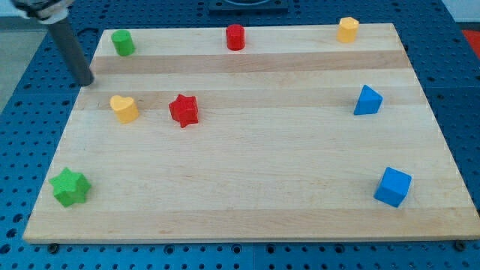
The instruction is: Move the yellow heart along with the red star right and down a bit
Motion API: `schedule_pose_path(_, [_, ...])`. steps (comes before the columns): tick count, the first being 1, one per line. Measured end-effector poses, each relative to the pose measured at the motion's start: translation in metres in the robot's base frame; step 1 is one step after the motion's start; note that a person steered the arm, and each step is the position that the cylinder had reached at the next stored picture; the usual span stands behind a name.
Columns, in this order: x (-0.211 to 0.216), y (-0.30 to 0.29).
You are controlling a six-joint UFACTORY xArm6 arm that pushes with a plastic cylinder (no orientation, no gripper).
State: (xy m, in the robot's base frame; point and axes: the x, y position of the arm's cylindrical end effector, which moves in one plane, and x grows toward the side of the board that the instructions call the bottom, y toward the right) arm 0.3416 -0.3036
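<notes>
Wooden board [247, 187] lies flat, with the small yellow heart block [124, 108] near its left side and the red star block [184, 110] just right of it. My tip [88, 81], a bare rod holding nothing, sits up and left of the heart, so both blocks lie to its right.

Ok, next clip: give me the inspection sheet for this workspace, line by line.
Surface: wooden board, lying flat on a blue perforated base.
Job's things: yellow heart and red star side by side at the view's left, apart from each other.
Clutter: green cylinder, red cylinder, yellow block along the top; blue triangular block, blue cube at the right; green star at bottom left.
Grippers: none; my tip sits above and left of the yellow heart, touching no block.
Cables: nothing seen.
Surroundings: a grey surface beyond the base at the left, grey and red patches at the top right.
</notes>
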Motion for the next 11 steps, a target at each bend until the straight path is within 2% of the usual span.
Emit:
schedule_pose_path(3, [0.076,0.002])
schedule_pose_path(4, [0.079,0.045])
schedule_pose_path(5, [0.079,0.099])
schedule_pose_path(6, [0.079,0.107])
schedule_pose_path(7, [0.059,0.081])
schedule_pose_path(8, [0.048,0.088])
schedule_pose_path(10, [0.053,0.149])
schedule_pose_path(11, [0.018,0.146])
